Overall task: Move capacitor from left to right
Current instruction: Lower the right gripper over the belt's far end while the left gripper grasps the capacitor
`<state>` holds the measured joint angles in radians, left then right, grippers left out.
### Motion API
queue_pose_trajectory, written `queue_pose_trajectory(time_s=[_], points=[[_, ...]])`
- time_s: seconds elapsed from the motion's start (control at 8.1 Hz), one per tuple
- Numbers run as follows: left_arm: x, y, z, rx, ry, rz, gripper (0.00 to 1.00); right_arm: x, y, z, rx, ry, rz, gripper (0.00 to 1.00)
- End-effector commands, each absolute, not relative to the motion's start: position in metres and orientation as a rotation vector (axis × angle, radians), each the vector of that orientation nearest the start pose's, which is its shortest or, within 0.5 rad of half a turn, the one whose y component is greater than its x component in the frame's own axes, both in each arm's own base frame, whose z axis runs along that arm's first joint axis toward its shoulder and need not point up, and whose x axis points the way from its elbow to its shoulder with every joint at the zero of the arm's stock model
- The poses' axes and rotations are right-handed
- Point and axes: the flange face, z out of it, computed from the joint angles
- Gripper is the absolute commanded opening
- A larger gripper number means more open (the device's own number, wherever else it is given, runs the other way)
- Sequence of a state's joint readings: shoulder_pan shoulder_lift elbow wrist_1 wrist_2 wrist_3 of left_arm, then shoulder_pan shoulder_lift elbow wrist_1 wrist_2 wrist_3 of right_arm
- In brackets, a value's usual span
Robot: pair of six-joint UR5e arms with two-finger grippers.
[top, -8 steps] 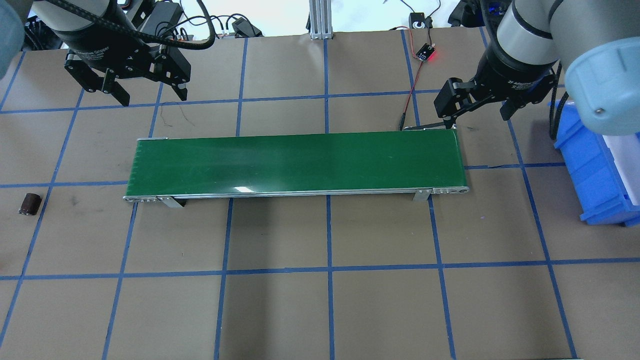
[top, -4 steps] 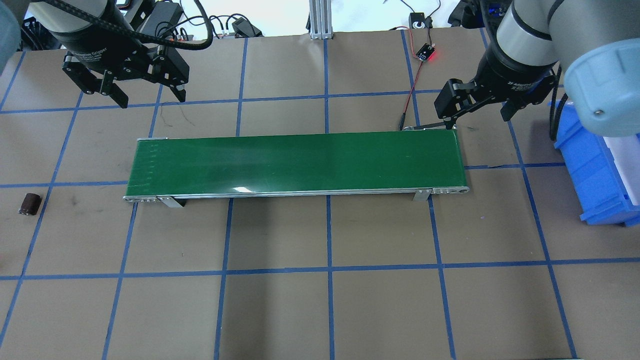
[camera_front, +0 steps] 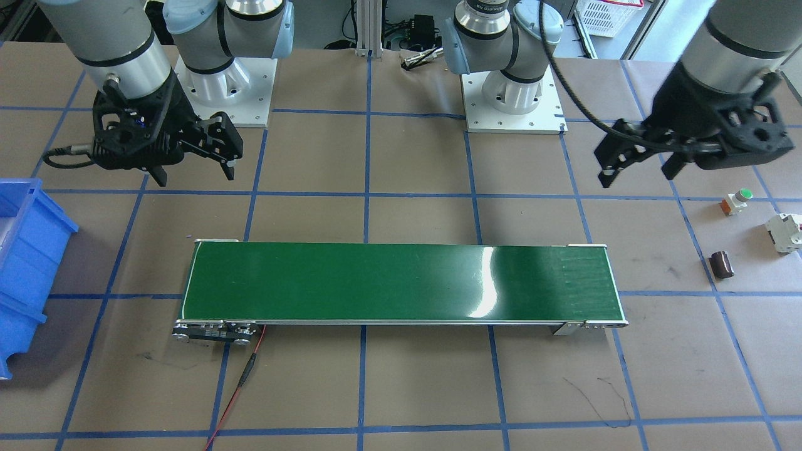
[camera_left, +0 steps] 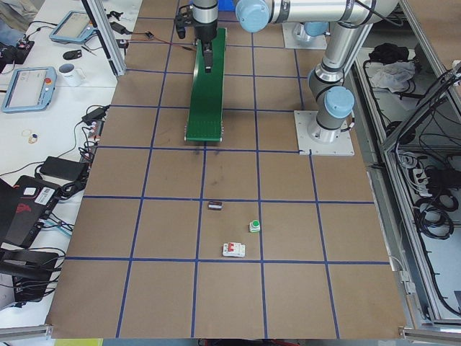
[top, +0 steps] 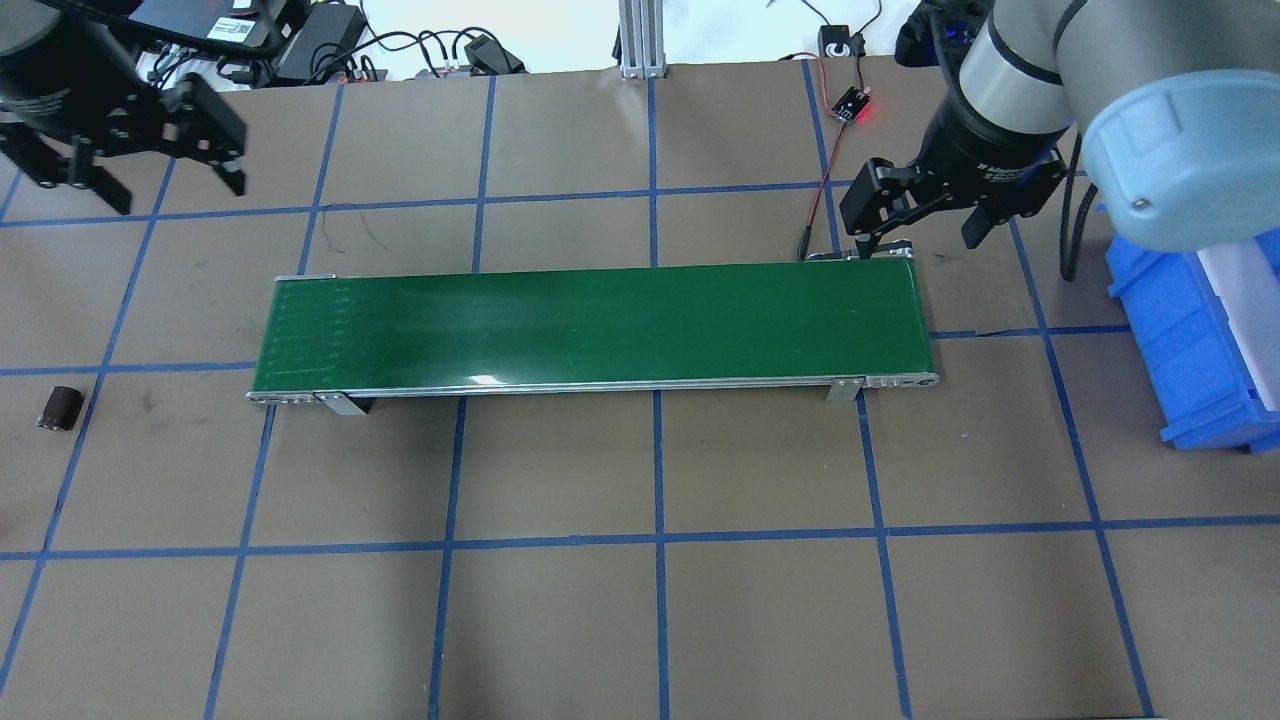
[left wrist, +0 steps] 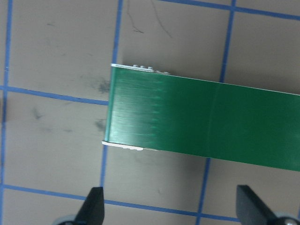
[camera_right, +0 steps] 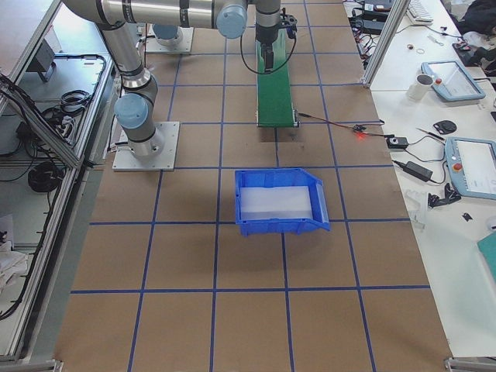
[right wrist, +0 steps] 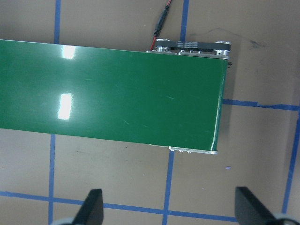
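The capacitor [top: 60, 408], a small dark brown cylinder, lies on its side on the table at the far left, apart from the belt's left end; it also shows in the front-facing view [camera_front: 722, 264] and the left side view [camera_left: 215, 206]. My left gripper [top: 177, 192] is open and empty, hovering well behind the capacitor and a little to its right; it shows in the front-facing view [camera_front: 637, 176] too. My right gripper [top: 918, 243] is open and empty, above the back edge of the belt's right end. The capacitor is out of the right wrist view, but just shows at the left edge of the left wrist view.
A long green conveyor belt [top: 590, 325] lies across the table's middle. A blue bin [top: 1190, 340] stands at the right edge. A part with a green button [camera_front: 737, 200] and a white breaker block [camera_front: 786, 232] lie near the capacitor. A red-lit board with wires [top: 850, 105] sits behind the belt.
My left gripper has moved left, away from the belt's left end. My right gripper has shifted a little left, toward the belt's right end. The capacitor has not moved.
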<state>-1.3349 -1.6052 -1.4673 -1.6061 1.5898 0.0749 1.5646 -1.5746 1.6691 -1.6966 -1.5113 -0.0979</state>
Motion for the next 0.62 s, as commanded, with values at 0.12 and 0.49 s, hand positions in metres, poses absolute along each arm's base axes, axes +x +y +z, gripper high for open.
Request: queue_pose_trajectory(time_s=[0.12,0.49], points=[[0.218,-0.521,0.466,-0.189,3.113,0.042,1.0,0.144,-0.538,0.404,-0.079,2.999,-0.05,1.0],[0.343,-0.537,0.349,-0.053,3.146,0.068,1.0,0.148,-0.562,0.36,-0.067,2.961,0.006,1.0]])
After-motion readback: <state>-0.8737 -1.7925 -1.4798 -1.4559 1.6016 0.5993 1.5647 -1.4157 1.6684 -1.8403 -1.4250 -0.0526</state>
